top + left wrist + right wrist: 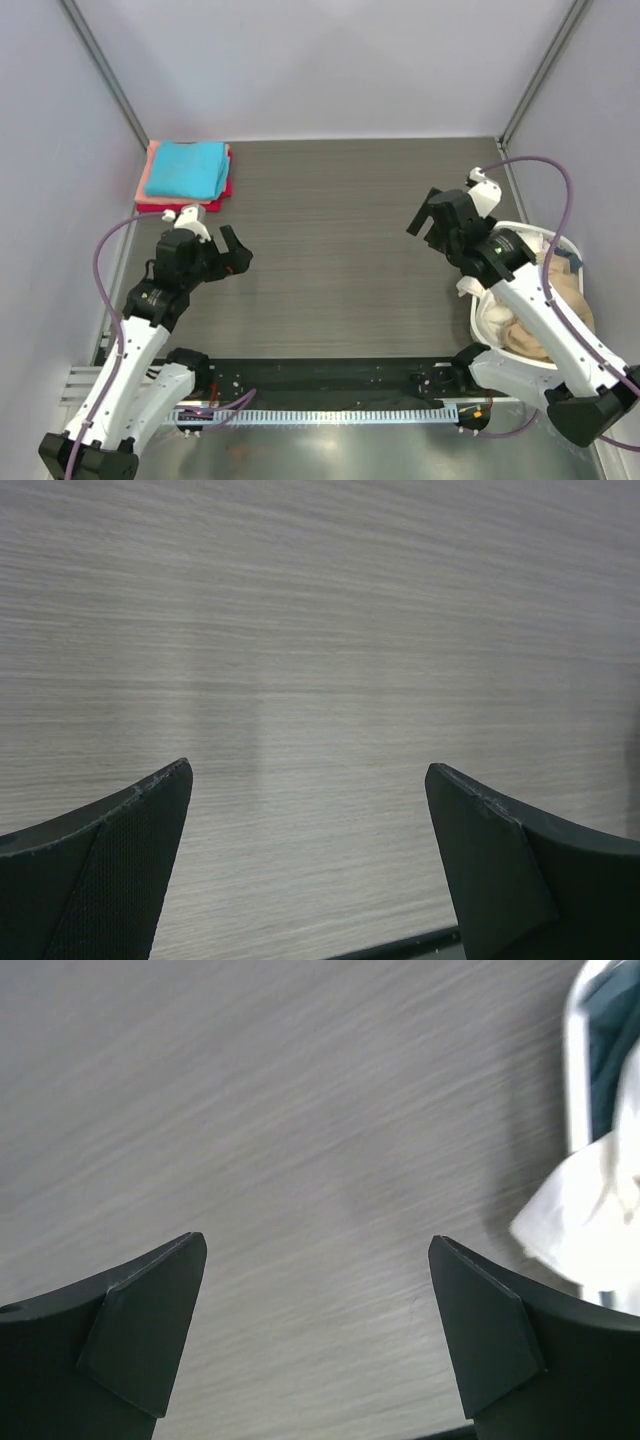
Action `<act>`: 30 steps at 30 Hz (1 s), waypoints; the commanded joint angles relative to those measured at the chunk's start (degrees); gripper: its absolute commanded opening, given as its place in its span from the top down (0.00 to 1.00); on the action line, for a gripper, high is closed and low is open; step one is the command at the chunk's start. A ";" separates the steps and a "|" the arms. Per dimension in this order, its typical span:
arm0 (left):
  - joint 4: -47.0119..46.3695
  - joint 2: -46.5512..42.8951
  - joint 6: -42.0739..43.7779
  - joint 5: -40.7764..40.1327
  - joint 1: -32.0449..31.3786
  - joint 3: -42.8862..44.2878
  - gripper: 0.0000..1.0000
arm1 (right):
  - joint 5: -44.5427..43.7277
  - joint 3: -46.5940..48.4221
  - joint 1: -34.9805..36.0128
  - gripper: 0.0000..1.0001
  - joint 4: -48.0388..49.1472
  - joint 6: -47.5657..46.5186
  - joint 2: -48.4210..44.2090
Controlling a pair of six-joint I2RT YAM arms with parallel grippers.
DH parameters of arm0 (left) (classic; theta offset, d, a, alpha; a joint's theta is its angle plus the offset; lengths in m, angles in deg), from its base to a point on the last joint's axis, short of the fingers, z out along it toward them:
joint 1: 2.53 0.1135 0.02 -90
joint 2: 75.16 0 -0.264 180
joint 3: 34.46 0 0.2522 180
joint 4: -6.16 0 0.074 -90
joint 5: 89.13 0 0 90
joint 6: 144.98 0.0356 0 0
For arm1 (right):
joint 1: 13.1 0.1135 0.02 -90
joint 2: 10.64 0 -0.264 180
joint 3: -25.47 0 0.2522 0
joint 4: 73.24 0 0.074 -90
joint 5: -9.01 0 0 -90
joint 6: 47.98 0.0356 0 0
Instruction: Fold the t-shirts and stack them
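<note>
A folded stack lies at the table's far left corner: a turquoise t-shirt (186, 168) on top, a salmon-pink one (151, 160) and a red one (226, 188) showing at its edges. A tan t-shirt (568, 290) and a cream-white one (497, 318) lie crumpled in the white basket (478, 322) at the right. My left gripper (238, 252) is open and empty over bare table, in front of the stack. My right gripper (428, 221) is open and empty, left of the basket. A white cloth edge (575, 1210) shows in the right wrist view.
The grey wood-grain table (340, 230) is walled by pale panels on three sides. A black strip and a metal rail (330, 400) run along the near edge between the arm bases. The basket rim (575, 1050) shows at the right wrist view's right edge.
</note>
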 commanded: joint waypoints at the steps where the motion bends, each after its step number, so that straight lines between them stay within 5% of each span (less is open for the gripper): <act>1: -2.36 -3.01 -2.03 -6.31 -0.44 2.59 0.00 | -11.88 1.01 -0.92 0.00 -2.44 0.23 -4.30; 4: -2.54 -5.56 -3.18 -9.49 -0.35 1.09 0.00 | -18.66 -1.11 -6.00 0.00 -2.44 -0.29 -9.74; 8: -2.98 -7.76 0.60 -5.72 -0.35 0.04 0.00 | -11.75 -0.06 -29.42 0.00 -2.53 -5.64 -9.68; 10: -2.98 -7.33 0.95 -3.43 -0.35 0.30 0.00 | -4.10 1.35 -40.24 0.00 -4.28 -8.37 -2.41; 21: -1.57 -6.09 1.92 -1.84 -0.35 1.09 0.00 | 1.19 -13.48 -48.56 0.02 0.45 -2.41 2.91; 24: -1.57 -6.18 1.92 -2.10 -0.44 1.00 0.00 | 2.07 -16.30 -49.44 0.32 2.39 -1.88 -0.34; 25: -1.57 -6.27 1.92 -2.10 -0.35 1.00 0.00 | 1.90 -16.40 -49.44 0.62 2.39 -1.96 -1.31; 30: -1.48 -5.66 2.01 -1.93 -0.44 1.18 0.00 | 2.85 -11.33 -49.44 0.99 1.51 -5.29 -7.81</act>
